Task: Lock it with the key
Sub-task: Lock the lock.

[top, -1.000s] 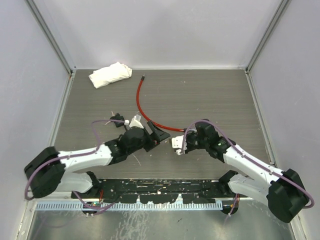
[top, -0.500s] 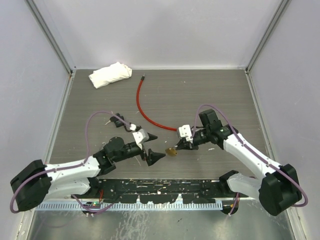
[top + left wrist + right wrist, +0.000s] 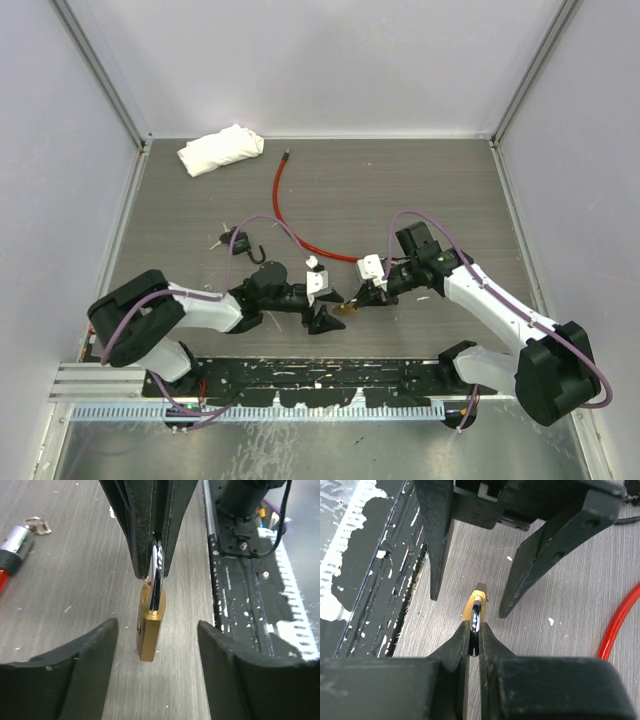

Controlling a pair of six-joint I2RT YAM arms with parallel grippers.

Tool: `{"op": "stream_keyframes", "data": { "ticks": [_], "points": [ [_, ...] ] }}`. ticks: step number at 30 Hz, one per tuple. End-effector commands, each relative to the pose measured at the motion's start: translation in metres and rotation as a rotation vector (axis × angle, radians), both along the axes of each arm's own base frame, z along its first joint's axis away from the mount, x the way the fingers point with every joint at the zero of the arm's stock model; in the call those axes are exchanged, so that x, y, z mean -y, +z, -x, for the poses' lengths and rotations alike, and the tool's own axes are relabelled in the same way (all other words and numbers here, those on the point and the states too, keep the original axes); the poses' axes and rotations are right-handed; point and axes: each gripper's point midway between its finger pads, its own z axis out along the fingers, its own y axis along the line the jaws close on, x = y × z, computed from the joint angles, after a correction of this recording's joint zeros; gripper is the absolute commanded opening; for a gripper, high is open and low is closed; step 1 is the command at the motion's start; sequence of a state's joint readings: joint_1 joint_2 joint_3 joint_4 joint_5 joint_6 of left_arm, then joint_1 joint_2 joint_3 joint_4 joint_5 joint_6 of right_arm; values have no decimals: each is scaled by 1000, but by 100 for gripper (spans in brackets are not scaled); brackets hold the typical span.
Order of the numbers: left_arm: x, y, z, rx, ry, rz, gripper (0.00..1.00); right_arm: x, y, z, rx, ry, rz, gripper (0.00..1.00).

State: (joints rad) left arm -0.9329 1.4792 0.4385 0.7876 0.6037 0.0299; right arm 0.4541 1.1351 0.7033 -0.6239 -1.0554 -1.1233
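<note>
A brass padlock with a silver shackle hangs low over the table between both arms. My right gripper is shut on the shackle; its fingers pinch it in the right wrist view, with the brass body beyond. My left gripper is open, with the padlock body just ahead of its spread fingers. A small black item with thin metal bits, possibly the keys, lies on the table behind the left arm.
A red cable curves across the middle of the table, its silver end near the padlock. A white cloth lies at the back left. A black perforated rail runs along the near edge.
My left gripper has swung right, up to the padlock, still open. My right gripper holds the padlock in nearly the same place as half a second ago.
</note>
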Motion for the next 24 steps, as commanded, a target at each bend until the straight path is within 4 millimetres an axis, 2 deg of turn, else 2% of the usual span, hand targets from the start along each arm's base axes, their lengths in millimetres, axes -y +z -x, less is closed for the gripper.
{"op": "stream_keyframes", "data": {
  "ticks": [1,3,8,13,14,15,20,22,24],
  "points": [
    [23,37,-1,-1,-66,166,60,-10,23,-5,48,37,-85,1],
    [27,31,-3,-37,-56,165,47,-10,22,-5,49,36,-85,1],
    [29,28,-7,-57,-27,177,35,-9,19,-7,51,26,-75,1],
    [24,23,-22,-50,80,170,4,-10,18,-9,26,10,-74,1],
    [22,21,-24,-54,97,165,1,-11,17,-9,21,7,-74,3],
    [20,18,-25,-53,114,160,0,-11,14,-10,1,-3,-69,7],
    [15,7,-28,-7,159,94,0,-10,12,-13,-67,-44,-28,46],
    [15,-2,-26,2,150,16,0,-9,14,-16,-73,-64,-15,55],
    [11,-11,-23,8,142,-58,0,-8,13,-19,-68,-77,2,59]
  ]
}}
